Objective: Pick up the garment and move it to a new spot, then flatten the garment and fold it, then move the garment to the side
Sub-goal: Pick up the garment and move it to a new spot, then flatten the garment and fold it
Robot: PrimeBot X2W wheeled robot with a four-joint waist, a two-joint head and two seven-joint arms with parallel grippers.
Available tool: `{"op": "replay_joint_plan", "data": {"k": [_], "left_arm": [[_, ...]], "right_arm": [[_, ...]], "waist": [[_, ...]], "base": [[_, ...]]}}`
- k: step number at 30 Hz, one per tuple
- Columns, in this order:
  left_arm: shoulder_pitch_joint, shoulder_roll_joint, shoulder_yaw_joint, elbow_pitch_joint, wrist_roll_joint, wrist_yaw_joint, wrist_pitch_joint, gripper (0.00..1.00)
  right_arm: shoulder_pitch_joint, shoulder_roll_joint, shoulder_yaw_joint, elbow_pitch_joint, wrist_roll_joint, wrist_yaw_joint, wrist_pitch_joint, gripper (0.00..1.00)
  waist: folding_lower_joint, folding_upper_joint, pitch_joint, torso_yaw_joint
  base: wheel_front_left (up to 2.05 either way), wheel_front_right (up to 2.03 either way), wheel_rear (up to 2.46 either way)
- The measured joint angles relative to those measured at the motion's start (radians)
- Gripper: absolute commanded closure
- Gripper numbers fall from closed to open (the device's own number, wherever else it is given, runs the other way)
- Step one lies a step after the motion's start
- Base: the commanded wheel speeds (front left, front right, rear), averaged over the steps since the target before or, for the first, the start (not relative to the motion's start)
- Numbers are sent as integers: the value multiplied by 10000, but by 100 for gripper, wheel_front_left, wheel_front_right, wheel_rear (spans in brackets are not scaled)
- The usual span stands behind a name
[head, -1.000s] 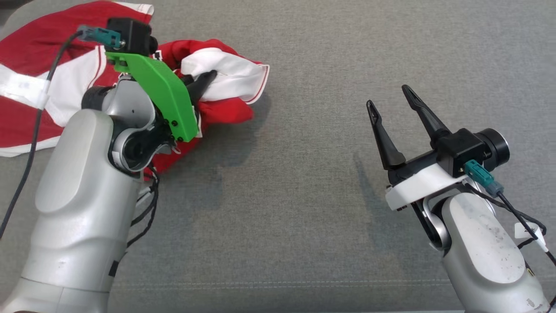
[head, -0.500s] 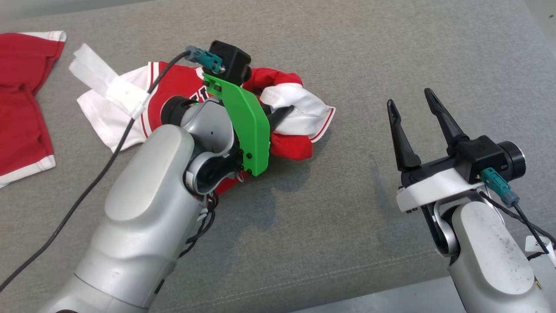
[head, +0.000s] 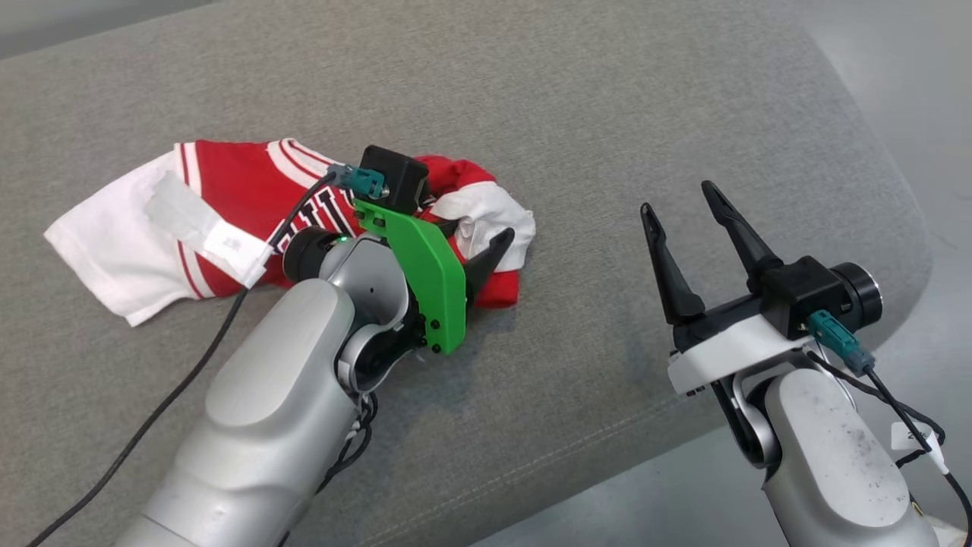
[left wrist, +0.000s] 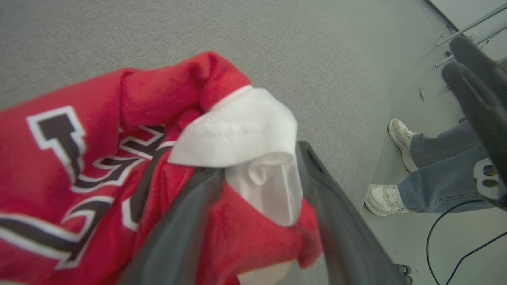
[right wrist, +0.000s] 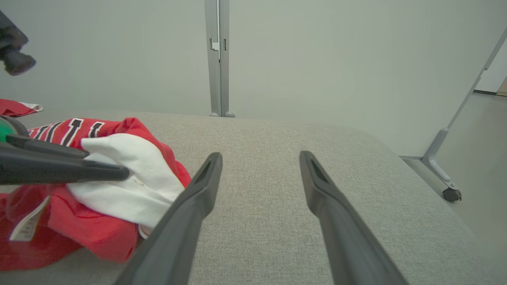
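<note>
The garment [head: 228,175], a red and white jersey with black lettering, lies crumpled on the grey cushion [head: 577,129]. My left gripper [head: 474,237] sits at its right end, open. Its two dark fingers straddle a bunched white fold [left wrist: 237,130] that rests loosely between them. The wrist view shows the red cloth [left wrist: 158,99] pressed close under the fingers. My right gripper [head: 678,199] hovers open and empty to the right of the garment. From its wrist view, the right gripper [right wrist: 260,155] points over bare cushion, with the garment [right wrist: 119,182] just left of it.
The cushion's rounded edge [head: 896,228] falls away to the floor at the right and front. A person's legs in jeans and white shoes [left wrist: 435,170] stand on the floor beyond that edge. Another red cloth [right wrist: 16,107] lies far back. A metal post [right wrist: 218,59] and a caster leg [right wrist: 447,194] stand behind.
The head view has shifted, so the whole picture moved. My left gripper has gone from shut on the white fold to open around it. The right gripper stays open.
</note>
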Motion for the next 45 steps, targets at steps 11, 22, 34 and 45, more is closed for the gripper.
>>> {"op": "replay_joint_plan", "data": {"k": [11, 22, 34, 45], "left_arm": [[470, 36, -1168, -81, -949, -15, -700, 0], [1014, 52, -1964, -598, -1133, -61, -1634, 0], [2489, 209, -1806, -163, -196, 686, -3275, 0], [3487, 228, -1741, -61, -320, 917, -3893, 0]], "right_arm": [[25, -268, -182, 290, -19, 171, 0, 0], [706, -721, -265, 786, -33, 391, 0, 0], [1500, -1062, -249, 1469, 107, 623, 0, 0], [1670, -1131, -336, 2541, 305, 709, 2, 43]], "waist": [[0, 0, -338, -555], [0, 0, -983, 407], [-1, 0, -1833, 2096], [-1, 0, -2187, 3672]], "base": [[0, 0, 0], [0, 0, 0], [0, 0, 0], [0, 0, 0]]}}
